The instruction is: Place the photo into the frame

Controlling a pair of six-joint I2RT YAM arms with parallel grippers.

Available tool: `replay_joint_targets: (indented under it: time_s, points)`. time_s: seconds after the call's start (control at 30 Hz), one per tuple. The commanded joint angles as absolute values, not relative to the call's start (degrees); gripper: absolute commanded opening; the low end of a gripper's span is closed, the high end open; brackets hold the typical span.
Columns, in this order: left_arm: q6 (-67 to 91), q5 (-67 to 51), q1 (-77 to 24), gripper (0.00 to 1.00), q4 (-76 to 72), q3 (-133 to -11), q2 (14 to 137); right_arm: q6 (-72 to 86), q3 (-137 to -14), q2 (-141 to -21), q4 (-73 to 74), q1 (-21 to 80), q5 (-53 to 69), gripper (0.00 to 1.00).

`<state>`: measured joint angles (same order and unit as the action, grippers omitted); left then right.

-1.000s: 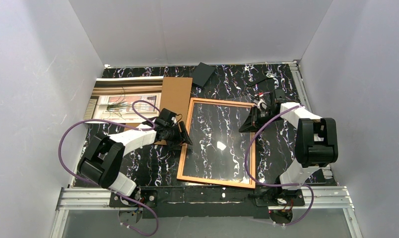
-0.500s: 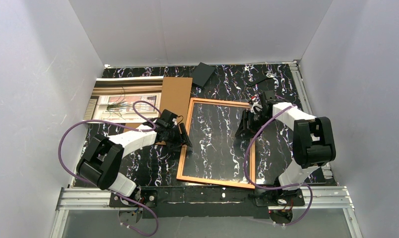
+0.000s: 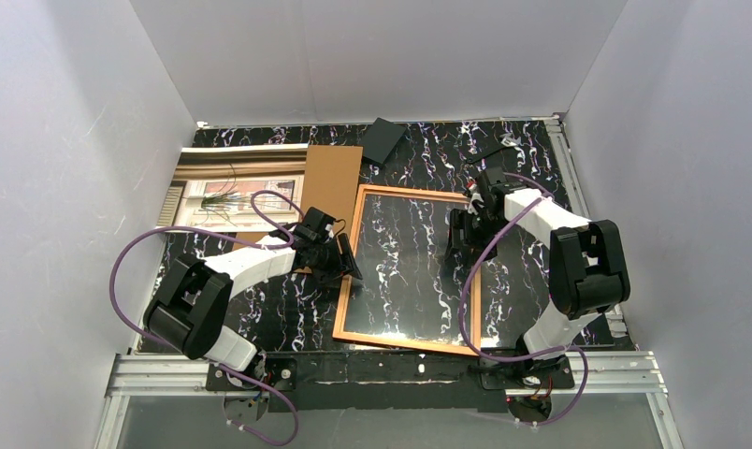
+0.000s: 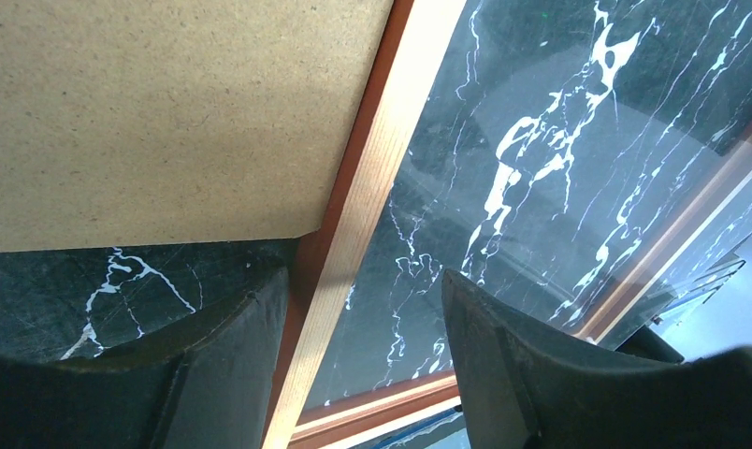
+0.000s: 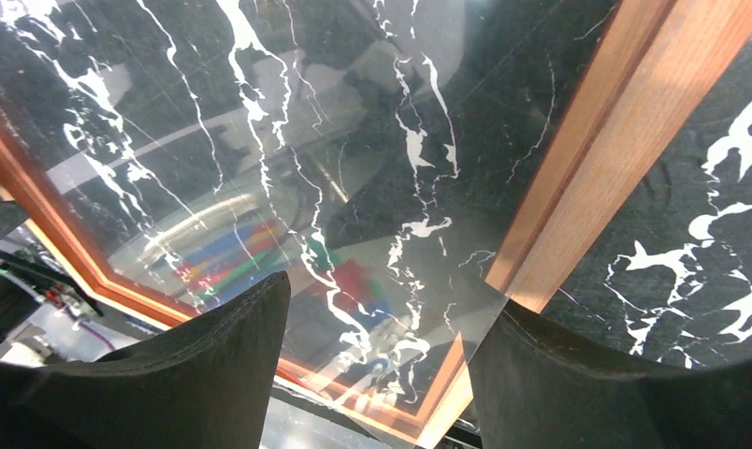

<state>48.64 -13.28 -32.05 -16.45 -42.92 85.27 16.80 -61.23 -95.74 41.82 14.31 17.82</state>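
The frame [image 3: 407,343] lies flat mid-table, its thin orange border around a clear sheet [image 3: 400,281] that mirrors light. The photo [image 3: 227,192], a window with a plant, rests face up at the back left, partly on a brown board [image 3: 332,178]. My left gripper [image 3: 347,265] stands open astride the frame's left rail [image 4: 372,187], the board's corner [image 4: 166,112] just beyond. My right gripper [image 3: 456,241] hangs open over the frame's right rail [image 5: 615,140]. The clear sheet [image 5: 354,187] has a corner lying over that rail between its fingers.
A flat black piece [image 3: 383,138] lies at the back edge, and a small black item [image 3: 498,150] at the back right. White walls close in three sides. Purple cables loop off both arms above the table.
My right gripper opened wide and shifted a little left and back along the frame's right rail. The left arm and the frame stayed put.
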Motion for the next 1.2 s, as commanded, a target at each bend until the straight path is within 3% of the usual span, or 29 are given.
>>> replay_joint_targets:
  time_s: [0.0, 0.23, 0.3, 0.43, 0.77, 1.17]
  points:
    - [48.1, -12.3, -32.3, 0.61, -9.3, -42.8, 83.9, 17.4, -64.3, -94.8, 44.8, 16.2, 12.5, 0.74]
    - [47.8, -12.2, -32.3, 0.61, -8.7, -43.1, 83.8, 17.7, -67.2, -95.1, 48.9, 19.0, 5.3, 0.76]
    - [47.8, -12.1, -32.4, 0.61, -8.7, -43.1, 83.8, 17.8, -68.2, -95.2, 50.0, 19.9, 2.6, 0.82]
    - [47.9, -12.0, -32.4, 0.61, -8.6, -43.0, 83.7, 18.3, -70.0, -95.3, 52.1, 21.4, -1.8, 0.84]
    - [47.3, -11.2, -32.9, 0.61, -7.0, -43.4, 83.9, 19.0, -71.2, -92.3, 53.7, 22.0, -5.9, 0.88]
    - [47.6, -11.0, -36.7, 0.35, -5.4, -47.5, 89.0, 19.4, -60.2, -93.0, 47.6, 12.7, 4.6, 0.84]
